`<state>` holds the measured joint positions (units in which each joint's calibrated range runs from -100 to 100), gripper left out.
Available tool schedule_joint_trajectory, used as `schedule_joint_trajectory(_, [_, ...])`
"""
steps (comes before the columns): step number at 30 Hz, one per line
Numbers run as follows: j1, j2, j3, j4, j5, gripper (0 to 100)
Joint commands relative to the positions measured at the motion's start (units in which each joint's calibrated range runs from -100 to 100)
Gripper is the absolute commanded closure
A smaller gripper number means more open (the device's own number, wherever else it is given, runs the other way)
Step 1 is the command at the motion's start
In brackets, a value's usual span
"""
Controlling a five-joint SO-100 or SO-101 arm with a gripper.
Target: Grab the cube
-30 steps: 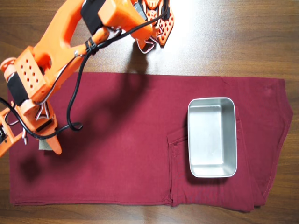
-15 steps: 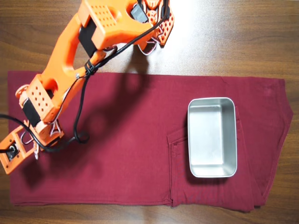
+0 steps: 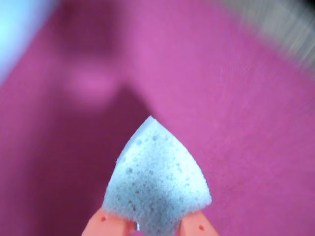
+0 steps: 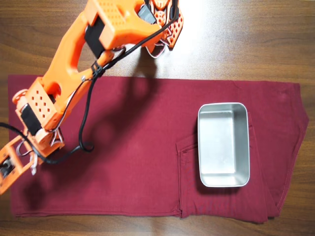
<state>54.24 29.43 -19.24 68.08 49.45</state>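
Cube [image 3: 156, 182] apparently between gripper [image 3: 150, 227] fingers, above cloth [image 3: 236, 123]

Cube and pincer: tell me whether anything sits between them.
Nothing does. In the wrist view the cube already sits between the orange pincer fingertips, above the red cloth. The overhead view shows neither; they lie past its left edge.

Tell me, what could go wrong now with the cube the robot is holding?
1. The cube sits between just the fingertips in the wrist view, squeezed at one end, so it might slip out and fall on the cloth.
2. In the overhead view the arm is at the left edge, far from the tray. If the cube belongs there, a long swing could shake it loose.
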Motion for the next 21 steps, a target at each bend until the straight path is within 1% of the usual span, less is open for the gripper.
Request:
schedule_joint_trajectory(1, [-3.47, -12.07, -1.47, 5.83, 0.54, 100])
schedule_joint_trajectory(3, [-7.21, -18.64, -1.37, 11.73, 1.07, 100])
schedule_joint_trajectory(4, [-9.90, -22.99, 1.08, 14.31, 1.12, 100])
schedule_joint_trajectory(7, [-22.66, -40.21, 18.20, 15.97, 1.81, 100])
schedule_joint_trajectory(9, [-35.43, -47.94, 27.76, 12.75, 0.05, 100])
schedule_joint_trajectory(11, [-51.36, -51.58, 33.40, 11.82, -2.49, 100])
schedule_joint_trajectory(12, [-59.52, -51.75, 35.04, 12.01, -3.17, 100])
schedule_joint_trajectory(14, [-73.82, -52.29, 39.59, 8.23, -4.69, 100])
schedule_joint_trajectory(16, [-84.85, -51.13, 40.50, 7.77, -5.86, 100])
schedule_joint_trajectory(18, [-91.95, -50.69, 40.50, 7.03, -6.69, 100])
schedule_joint_trajectory(19, [-93.78, -50.24, 40.50, 7.58, -6.74, 100])
schedule_joint_trajectory(21, [-94.26, -48.82, 40.50, 7.58, -6.50, 100])
